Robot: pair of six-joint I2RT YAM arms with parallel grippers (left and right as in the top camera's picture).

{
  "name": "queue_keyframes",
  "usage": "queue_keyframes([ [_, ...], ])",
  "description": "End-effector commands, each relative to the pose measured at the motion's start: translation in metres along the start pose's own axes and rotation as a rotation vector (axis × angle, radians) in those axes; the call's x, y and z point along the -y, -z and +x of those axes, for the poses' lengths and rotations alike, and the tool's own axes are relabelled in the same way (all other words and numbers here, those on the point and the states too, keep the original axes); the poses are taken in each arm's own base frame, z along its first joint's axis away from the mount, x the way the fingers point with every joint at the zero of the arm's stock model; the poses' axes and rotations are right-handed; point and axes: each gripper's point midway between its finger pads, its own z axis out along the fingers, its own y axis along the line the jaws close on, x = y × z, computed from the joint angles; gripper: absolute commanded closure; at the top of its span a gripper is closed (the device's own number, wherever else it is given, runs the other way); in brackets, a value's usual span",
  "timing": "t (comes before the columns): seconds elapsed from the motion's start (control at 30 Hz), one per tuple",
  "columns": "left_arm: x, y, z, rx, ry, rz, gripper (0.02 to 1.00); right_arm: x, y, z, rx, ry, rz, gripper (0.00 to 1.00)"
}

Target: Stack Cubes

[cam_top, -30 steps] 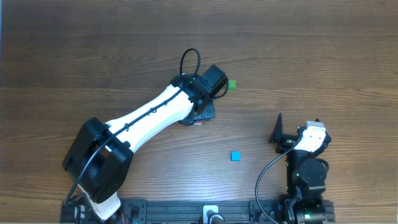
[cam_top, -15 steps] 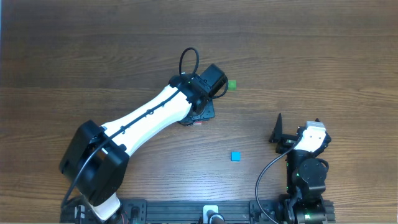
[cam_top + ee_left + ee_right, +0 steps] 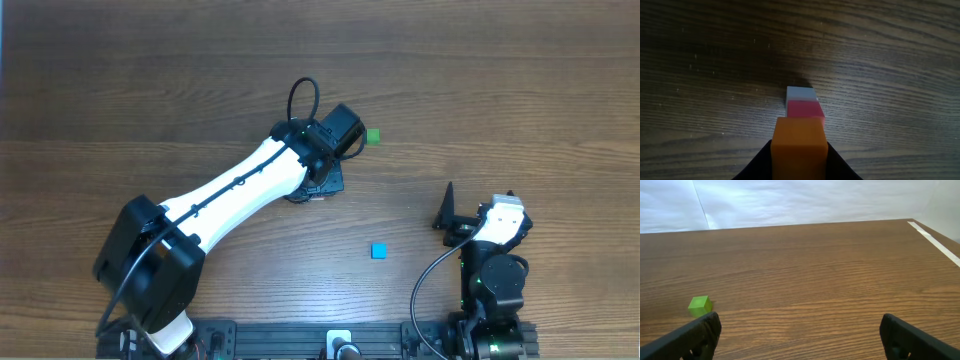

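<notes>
Orange cube (image 3: 799, 142) clamped in L pincer (image 3: 800, 159), just by red cube (image 3: 805, 109) touching grey cube (image 3: 801, 93).

A brown wooden worktop (image 3: 150, 80) is showing fine, streaky grain under a dull sheen. Between the left pincer's (image 3: 799, 162) matt black fingers (image 3: 762, 171), a smooth orange cube (image 3: 799, 142) is looking like matt plastic. Just beyond the tips, a red cube (image 3: 804, 108) and a pale grey cube (image 3: 800, 93) are looking alike. The left arm's white shell (image 3: 240, 185) is gleaming.
</notes>
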Motion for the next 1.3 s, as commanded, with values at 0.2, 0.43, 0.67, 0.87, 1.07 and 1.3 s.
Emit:
queue_keyframes([
  [0.2,0.011,0.009,0.002,0.007,-0.031,0.033,0.877,0.003,0.000,0.002,0.000,0.007,0.014,0.007],
  [0.43,0.010,0.005,0.003,0.000,-0.031,0.024,0.873,0.003,0.000,0.002,0.000,0.007,0.014,0.007],
  [0.67,0.009,-0.003,0.004,-0.014,-0.032,0.007,0.871,0.003,0.000,0.002,0.000,0.007,0.014,0.007],
  [0.87,0.008,-0.004,0.004,-0.016,-0.031,0.003,0.866,0.003,0.000,0.002,0.000,0.007,0.014,0.007],
  [1.07,0.007,-0.011,0.006,-0.028,-0.032,-0.011,0.864,0.003,0.000,0.002,0.000,0.007,0.014,0.009],
  [1.3,0.007,-0.011,0.005,-0.026,-0.031,-0.009,0.855,0.003,0.000,0.002,0.000,0.007,0.014,0.009],
])
